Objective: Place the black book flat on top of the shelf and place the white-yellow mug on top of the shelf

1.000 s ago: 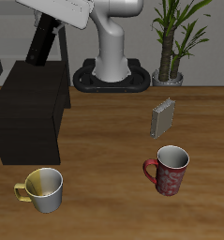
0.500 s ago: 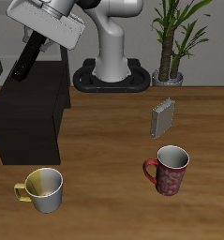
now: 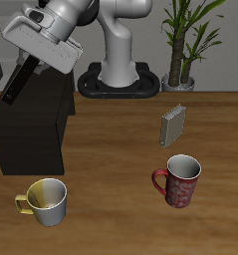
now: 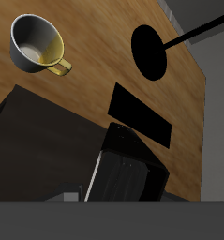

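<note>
My gripper point(image 3: 31, 62) is shut on the black book point(image 3: 19, 82), which hangs tilted in the air above the back part of the shelf point(image 3: 31, 125), clear of its flat top. In the wrist view the black book point(image 4: 127, 173) shows end-on just below the camera, over the dark shelf point(image 4: 38, 141); my fingertips are hidden there. The white-yellow mug point(image 3: 47, 201) stands upright on the table in front of the shelf, near the front edge, and the same mug point(image 4: 34, 45) shows with its yellow handle in the wrist view.
A dark red patterned mug point(image 3: 178, 180) stands on the far side of the table from the shelf. A small grey ribbed book point(image 3: 172, 125) stands upright behind it. A potted plant point(image 3: 185, 40) and the robot base point(image 3: 119, 80) are at the back.
The arm has carried the black book sideways and downward, from high above the shelf's inner edge to over its back outer part. The mugs and grey book have not moved.
</note>
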